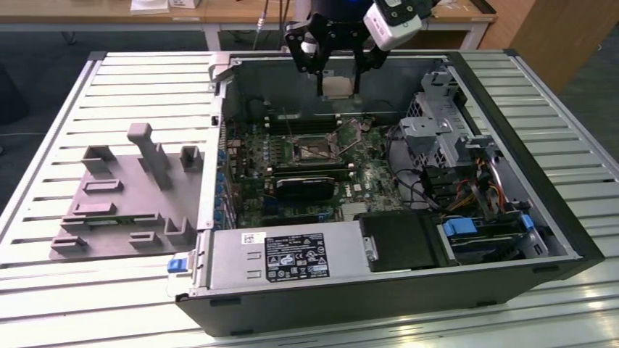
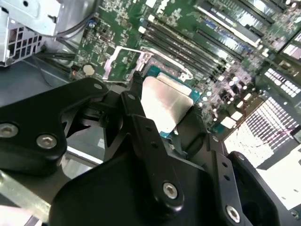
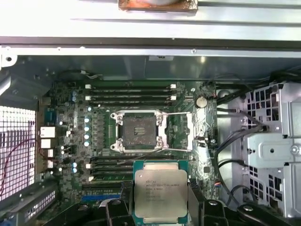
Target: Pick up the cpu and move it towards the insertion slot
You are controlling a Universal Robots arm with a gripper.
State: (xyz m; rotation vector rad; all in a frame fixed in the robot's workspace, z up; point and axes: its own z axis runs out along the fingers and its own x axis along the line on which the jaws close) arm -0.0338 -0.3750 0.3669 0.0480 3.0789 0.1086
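My gripper [image 1: 338, 81] hangs over the back of the open computer case, shut on the cpu [image 1: 338, 88], a flat square chip with a silvery top. Both wrist views show the cpu [image 3: 160, 190] [image 2: 165, 101] clamped by its edges between the black fingers [image 3: 123, 203]. The insertion slot [image 1: 314, 148] is a silvery-framed square socket with a dark centre on the green circuit board, below the chip and nearer the case's middle. In the first wrist view the insertion slot [image 3: 139, 131] lies uncovered, a short way beyond the held chip, with its metal lid swung aside.
A grey plastic fixture [image 1: 121, 203] stands on the slatted table at the exterior view's left. Inside the case are a black module [image 1: 304, 187], a power supply [image 1: 280, 257], a metal drive cage [image 1: 440, 130] and loose cables [image 1: 416, 181]. The case walls [image 1: 217, 130] ring the board.
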